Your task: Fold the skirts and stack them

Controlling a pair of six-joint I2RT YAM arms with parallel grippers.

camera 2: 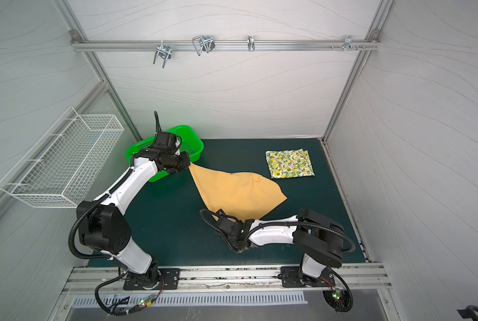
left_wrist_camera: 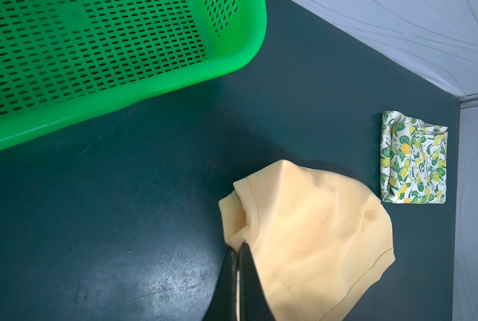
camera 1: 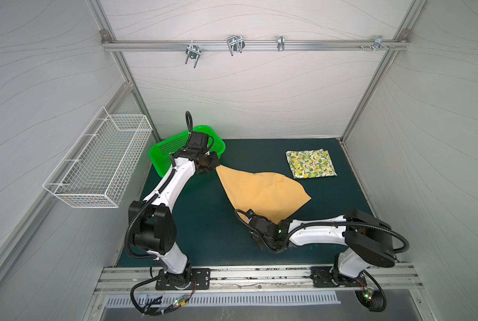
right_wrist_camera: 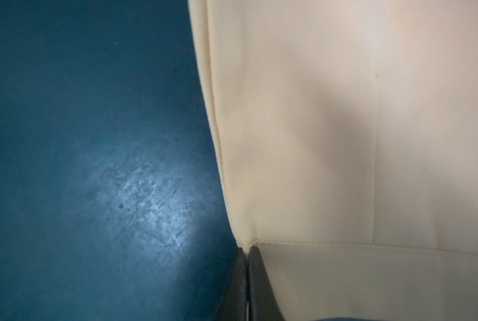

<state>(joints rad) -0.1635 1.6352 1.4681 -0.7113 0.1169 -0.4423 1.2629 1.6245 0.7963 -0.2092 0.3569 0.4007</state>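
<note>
Skirts: 2 | lemon skirt (camera 1: 311, 164) folded | left gripper (left_wrist_camera: 239, 246), right gripper (right_wrist_camera: 247, 250) apparently pinch mustard skirt (camera 1: 263, 194)

I see the mustard skirt (camera 1: 263, 194) as smooth matt cloth, the lemon-print skirt (camera 1: 311, 164) as printed cloth, the green basket (left_wrist_camera: 149, 91) as glossy perforated plastic, and the dark table mat (right_wrist_camera: 93, 194) as scuffed, finely grained and faintly shiny.

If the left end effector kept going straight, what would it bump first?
The left end effector is shut on the mustard skirt, so that cloth comes first; beyond it probably the green mat, though depth is unclear.
</note>
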